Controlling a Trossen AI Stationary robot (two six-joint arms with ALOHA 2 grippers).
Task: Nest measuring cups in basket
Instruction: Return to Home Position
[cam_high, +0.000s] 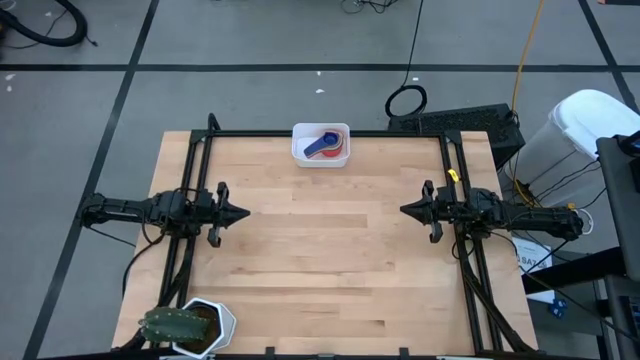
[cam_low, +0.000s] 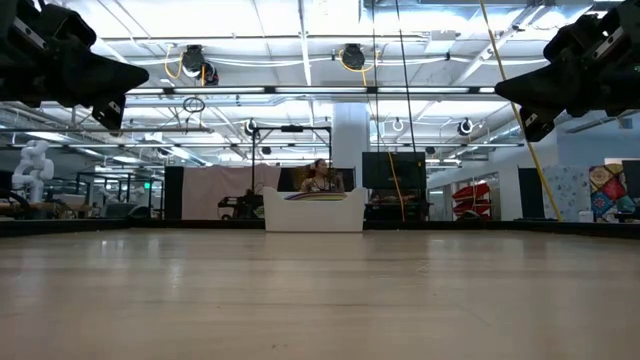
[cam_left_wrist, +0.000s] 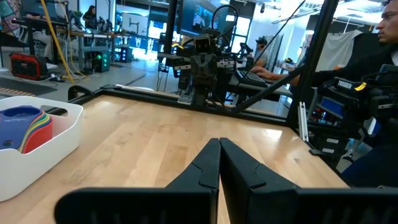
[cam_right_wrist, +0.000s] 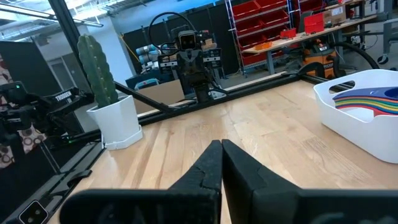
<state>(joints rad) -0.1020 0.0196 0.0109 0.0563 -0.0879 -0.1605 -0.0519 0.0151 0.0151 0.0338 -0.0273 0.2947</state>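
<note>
The white basket (cam_high: 320, 145) rests on its base at the table's far edge, near the middle. The measuring cups (cam_high: 326, 143) lie stacked inside it, a blue one on top with red and other colours beneath; they also show as stacked measuring cups (cam_left_wrist: 28, 126) and measuring cups (cam_right_wrist: 367, 99) in the wrist views. My left gripper (cam_high: 244, 212) hovers above the table's left side, shut, holding nothing. My right gripper (cam_high: 404, 210) hovers above the right side, shut, holding nothing. Both point toward the table's middle.
A white hexagonal pot with a green cactus (cam_high: 190, 326) stands at the table's near left corner. Black frame rails (cam_high: 330, 133) run along the table's far edge and sides. Bare wood (cam_high: 325, 250) lies between the two grippers. People sit at desks beyond the table.
</note>
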